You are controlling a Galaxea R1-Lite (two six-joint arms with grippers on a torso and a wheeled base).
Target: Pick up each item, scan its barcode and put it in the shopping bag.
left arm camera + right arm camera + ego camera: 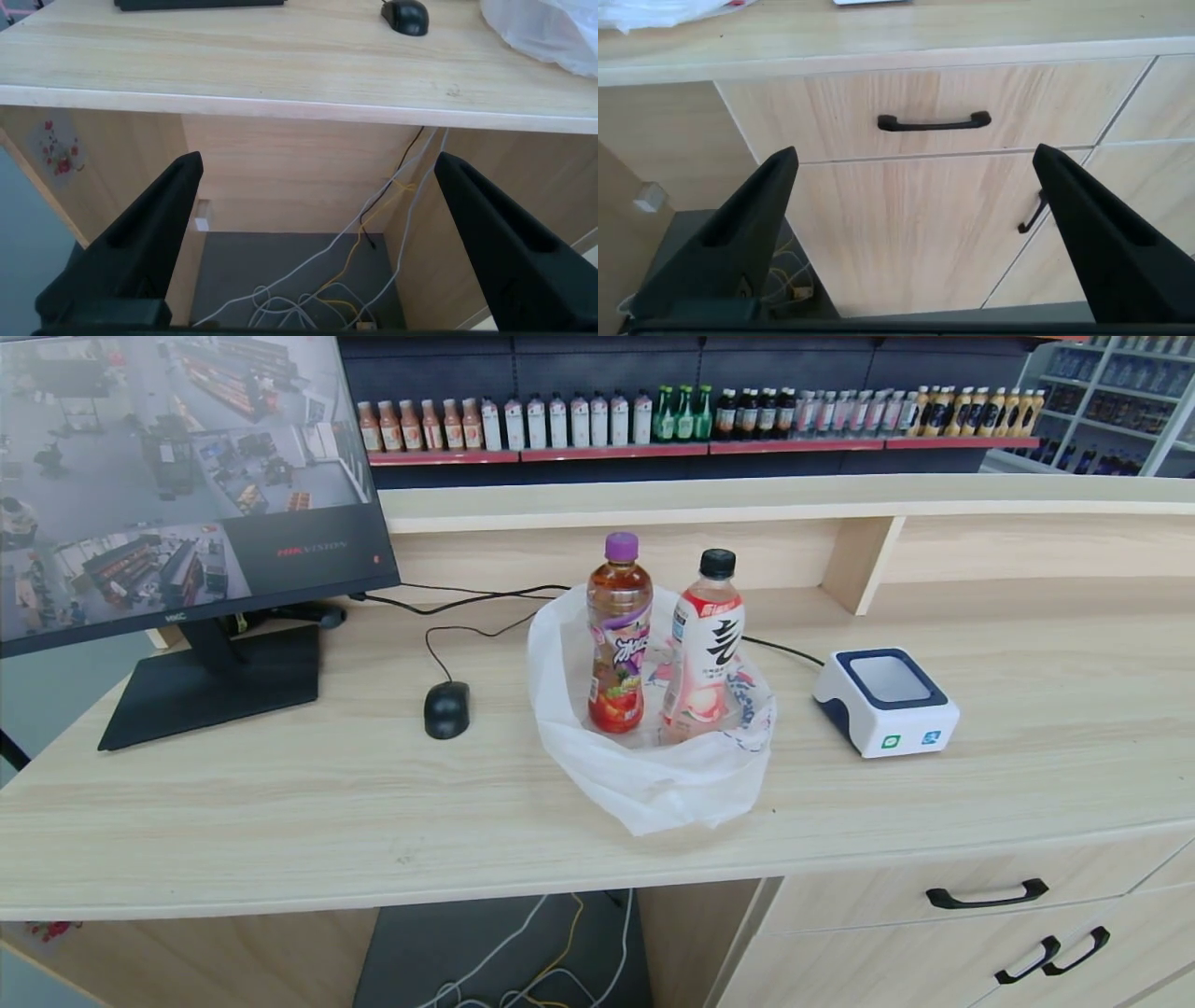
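Bottles, purple-capped red plastic bottle [619, 644] and black-capped pink plastic bottle [705, 658], are standing upright in white plastic bag [653, 784], above left gripper [318, 163] and right gripper [915, 154], fingers apart on both.

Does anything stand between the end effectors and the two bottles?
Yes. The left end effector and right end effector point below the counter top, so its front edge lies between. The bag wraps the lower parts of the purple-capped bottle and black-capped bottle; their tops stand free.

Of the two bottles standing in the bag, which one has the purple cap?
The reddish-drink bottle, on the side toward the mouse. The white-label bottle, nearer the scanner, wears a black cap.
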